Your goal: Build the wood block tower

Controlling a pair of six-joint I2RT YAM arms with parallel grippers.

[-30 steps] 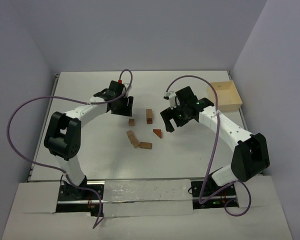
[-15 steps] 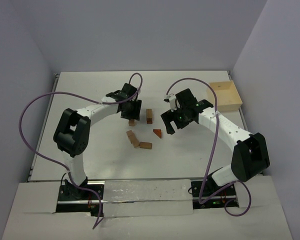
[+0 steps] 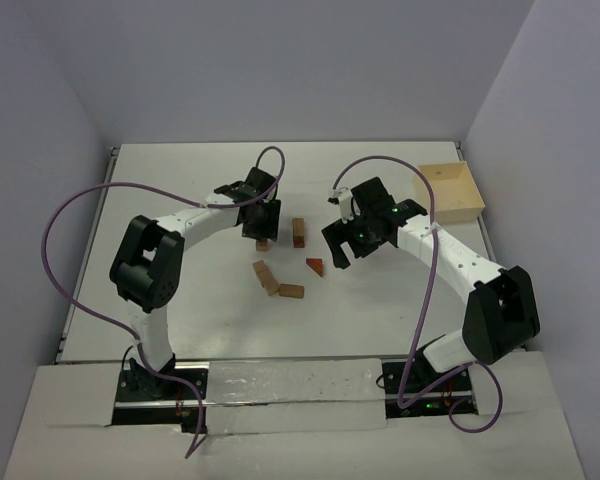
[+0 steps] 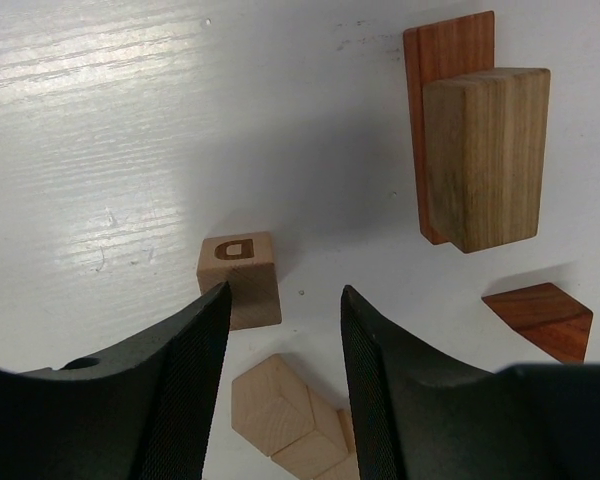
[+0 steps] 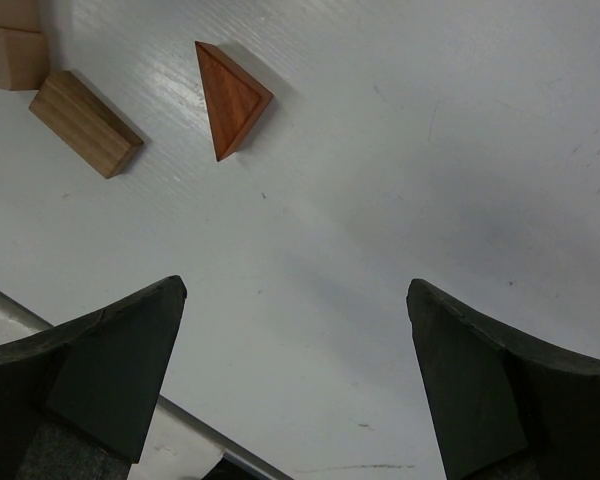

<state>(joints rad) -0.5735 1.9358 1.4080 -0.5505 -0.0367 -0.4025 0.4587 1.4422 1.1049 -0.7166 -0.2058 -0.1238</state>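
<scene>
left gripper (image 3: 262,232) tip at small block (image 3: 264,244), right gripper (image 3: 335,254) just beside wedge (image 3: 314,266), two-block stack (image 3: 299,232) between them, pale box (image 3: 450,192) far right

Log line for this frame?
phase: reach | left hand: open, at lettered cube | right hand: open, empty, near wedge | tower: pale block on reddish bar

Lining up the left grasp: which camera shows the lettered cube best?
Left wrist: the lettered cube sits close and sharp beside the left gripper. Top external shows only a tiny block by that gripper. Right wrist misses it.
</scene>
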